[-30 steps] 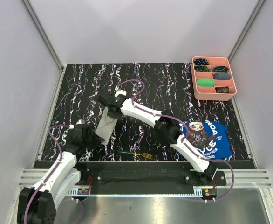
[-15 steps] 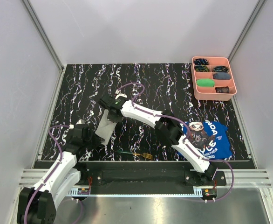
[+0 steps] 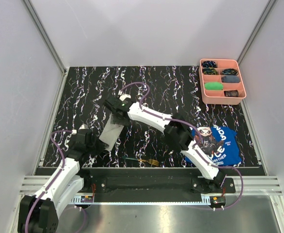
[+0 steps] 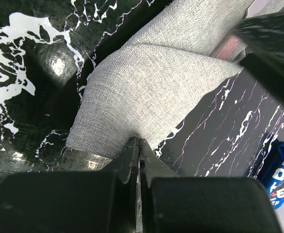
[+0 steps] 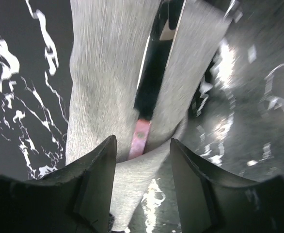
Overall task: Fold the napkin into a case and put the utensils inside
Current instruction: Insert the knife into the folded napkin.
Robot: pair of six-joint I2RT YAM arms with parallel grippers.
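The napkin lies on the black marbled table as a narrow light grey case, seen close in the left wrist view and the right wrist view. The pink-handled knife lies between its layers, handle end inside, the dark blade sticking out. My right gripper stands open over that handle, at the case's far end. At the near end, my left gripper is shut on the napkin's edge. The green-handled fork lies on the table near the front edge.
A pink compartment tray with small items stands at the back right. A blue printed cloth lies at the front right under the right arm, its corner showing in the left wrist view. Grey walls enclose the table.
My right gripper has opened and let go of the pink knife, which stays in the napkin. The left gripper has not moved.
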